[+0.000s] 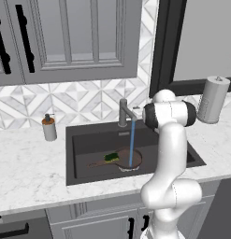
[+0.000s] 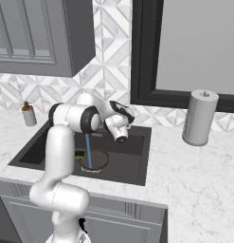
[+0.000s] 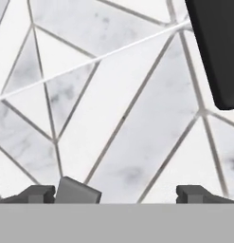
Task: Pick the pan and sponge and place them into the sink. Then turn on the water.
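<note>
The dark brown pan lies in the dark grey sink, its handle pointing left. The yellow-green sponge rests on the pan's left rim. Water runs as a thin blue stream from the grey faucet into the pan. From the right base view I see the pan, sponge, water and sink too. My gripper hovers above the sink's back edge, facing the tiled wall. In the hand view the gripper is open, holding nothing, with a grey piece beside its left fingertip.
A soap dispenser stands on the marble counter left of the sink. A paper towel roll stands at the right, below the dark window frame. Grey wall cabinets hang above. My own arm blocks the sink's right side.
</note>
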